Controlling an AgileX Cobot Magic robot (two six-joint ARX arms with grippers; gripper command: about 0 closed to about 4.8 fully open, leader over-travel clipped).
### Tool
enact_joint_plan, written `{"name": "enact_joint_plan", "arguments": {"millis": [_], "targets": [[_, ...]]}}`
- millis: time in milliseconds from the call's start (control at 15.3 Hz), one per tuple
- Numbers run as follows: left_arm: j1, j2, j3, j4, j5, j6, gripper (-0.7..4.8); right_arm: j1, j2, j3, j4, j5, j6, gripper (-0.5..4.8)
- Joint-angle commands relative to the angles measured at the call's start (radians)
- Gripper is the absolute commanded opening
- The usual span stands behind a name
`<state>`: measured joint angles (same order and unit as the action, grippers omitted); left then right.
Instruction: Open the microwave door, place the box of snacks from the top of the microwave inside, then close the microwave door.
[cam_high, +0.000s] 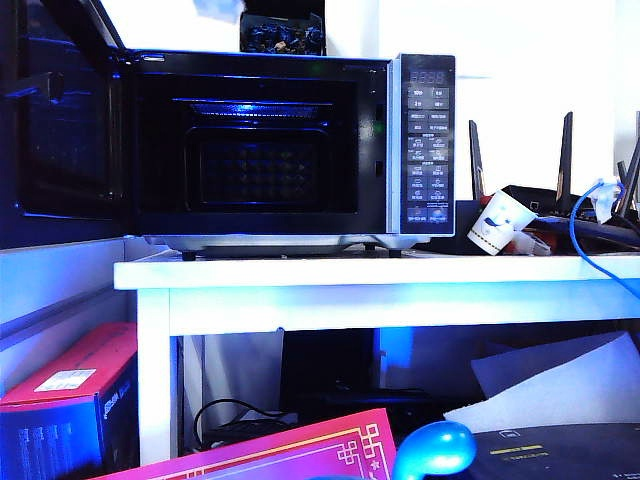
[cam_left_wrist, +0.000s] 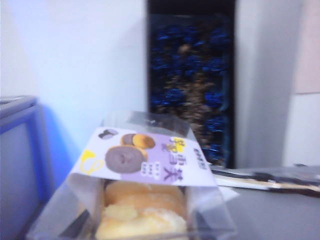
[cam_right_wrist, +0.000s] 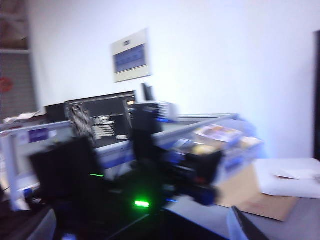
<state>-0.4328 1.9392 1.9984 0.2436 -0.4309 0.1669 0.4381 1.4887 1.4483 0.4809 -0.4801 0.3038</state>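
Holding the box of snacks (cam_left_wrist: 150, 185) in the left gripper, clear above the microwave (cam_high: 300, 225).

The left gripper's fingers are out of frame, but they are part-closed on the box, which sits tight against the wrist. Beyond it stands a dark box (cam_left_wrist: 192, 85) of blue-wrapped contents, and below is the microwave door (cam_high: 65, 110), swung wide open. The right gripper's view is blurred, showing two fingertips – jaws spread fully, gripping nothing.
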Motion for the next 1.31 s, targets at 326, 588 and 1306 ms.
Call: {"name": "enact_joint_plan", "arguments": {"millis": [326,588,1306], "targets": [[-0.053,-0.113,0.010,-0.081,0.200,0.043,2.37,-0.210,-0.006,0.005,-0.056,-0.127,0.123,4.79],[-0.074,-0.196,0.010,-0.201,0.334,0.004,2.37,-0.371,-0.004,0.005,-0.081,-0.390,0.116,4.79],[-0.076,-0.297,0.013,-0.357,0.939,-0.246,2.37,-0.415,-0.004,0.005,-0.043,-0.647,0.170,4.79]]}}
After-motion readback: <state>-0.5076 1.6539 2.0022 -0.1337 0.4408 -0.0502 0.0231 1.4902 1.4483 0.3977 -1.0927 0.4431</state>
